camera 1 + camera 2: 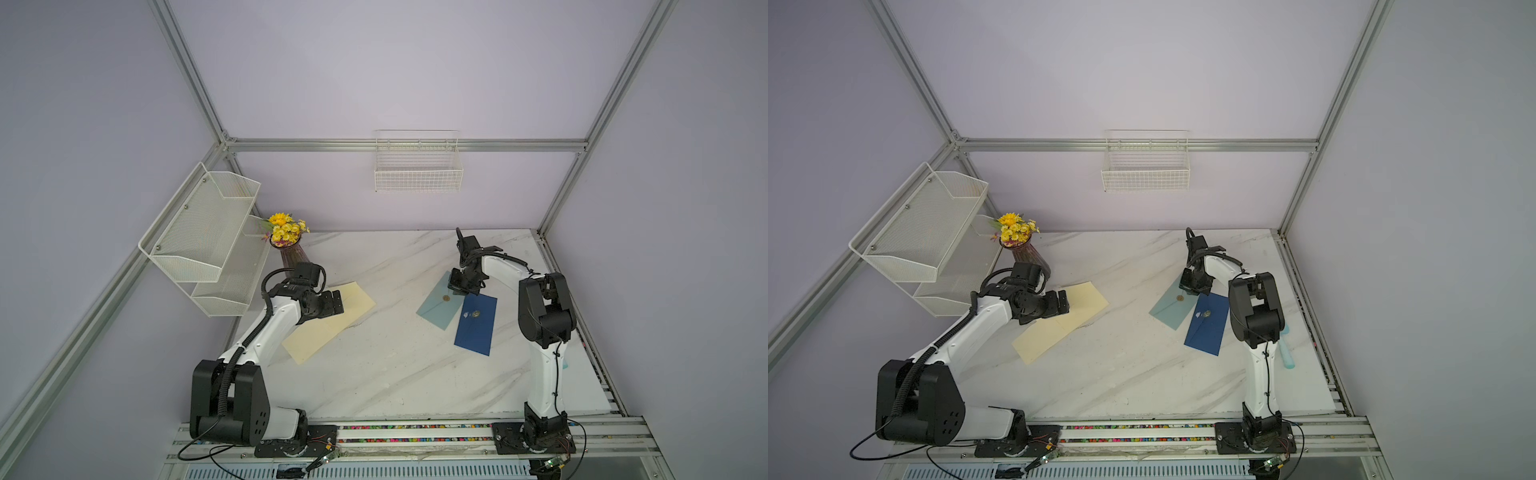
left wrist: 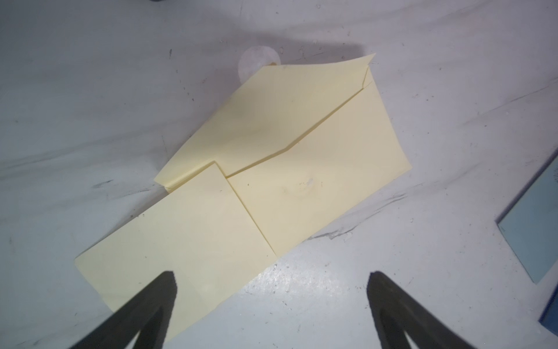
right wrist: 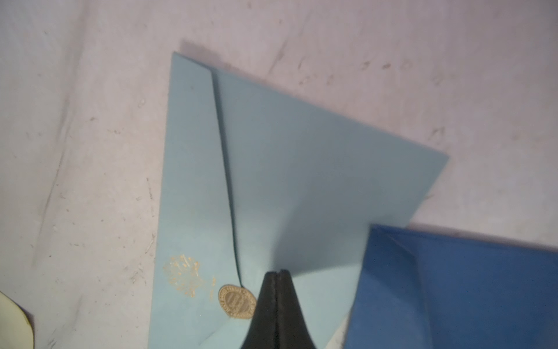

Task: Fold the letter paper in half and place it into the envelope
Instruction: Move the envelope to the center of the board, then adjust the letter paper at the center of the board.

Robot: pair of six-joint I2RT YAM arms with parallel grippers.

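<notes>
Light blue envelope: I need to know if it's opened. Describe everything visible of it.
The light blue envelope is paper, lying flat on the marble table, back up. Its pointed flap is folded down, a round gold seal at the tip and gold print beside it. A dark blue envelope overlaps one edge. The shut right gripper sits at the flap's edge; contact is unclear.

Left arm [image 1: 274,324], right arm [image 1: 544,374] — white shells, black joints and cables; left pincer [image 2: 271,273], right pincer [image 3: 276,272] black, tapered.
</notes>
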